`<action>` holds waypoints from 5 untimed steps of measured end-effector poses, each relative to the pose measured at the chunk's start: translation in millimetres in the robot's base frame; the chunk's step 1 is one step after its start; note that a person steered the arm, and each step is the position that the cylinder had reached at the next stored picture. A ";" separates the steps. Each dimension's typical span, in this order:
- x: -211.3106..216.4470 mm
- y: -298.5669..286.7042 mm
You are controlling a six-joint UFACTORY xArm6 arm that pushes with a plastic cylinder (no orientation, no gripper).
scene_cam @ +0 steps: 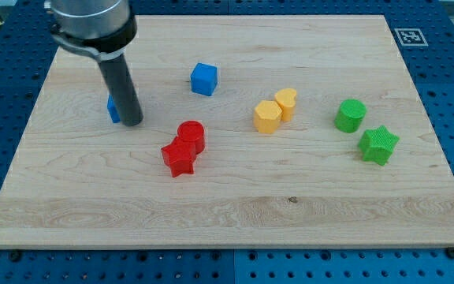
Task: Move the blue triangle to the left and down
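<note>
The blue triangle (113, 110) lies on the wooden board (227, 213) at the view's left, mostly hidden behind my dark rod. My tip (132, 122) rests on the board right against the triangle's right side. Only a small blue sliver shows to the left of the rod.
A blue cube (204, 79) sits at upper centre. A red cylinder (191, 135) touches a red star (179, 158) below it. A yellow hexagon (267, 117) and a yellow heart-like block (286, 103) sit together. A green cylinder (351, 115) and green star (378, 145) are at the right.
</note>
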State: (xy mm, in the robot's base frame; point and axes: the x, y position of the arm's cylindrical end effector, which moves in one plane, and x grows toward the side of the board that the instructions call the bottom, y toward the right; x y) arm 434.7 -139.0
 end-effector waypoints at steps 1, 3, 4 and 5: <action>-26.8 11.1; -44.2 -37.1; -3.2 -40.5; -2.1 -42.1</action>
